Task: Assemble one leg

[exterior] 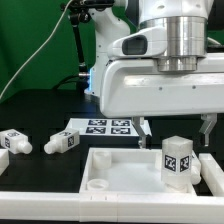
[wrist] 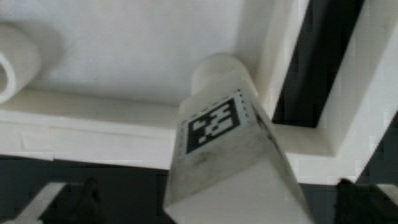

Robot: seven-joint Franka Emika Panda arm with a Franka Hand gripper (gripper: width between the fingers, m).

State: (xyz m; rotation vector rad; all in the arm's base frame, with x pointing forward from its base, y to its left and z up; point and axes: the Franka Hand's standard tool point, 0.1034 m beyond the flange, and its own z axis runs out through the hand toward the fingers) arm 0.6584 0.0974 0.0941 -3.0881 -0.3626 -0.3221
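A white leg with a black-and-white tag stands upright on the large white panel, near the panel's corner at the exterior view's right. My gripper hangs just above it, open, with one finger on each side and not touching the leg. In the wrist view the leg fills the middle, and the dark fingertips show wide apart on either side of it. Whether the leg's stub sits in a hole is hidden.
Two more legs lie on the black table at the exterior view's left. The marker board lies behind the panel. A round corner hole shows in the panel; the wrist view also shows one.
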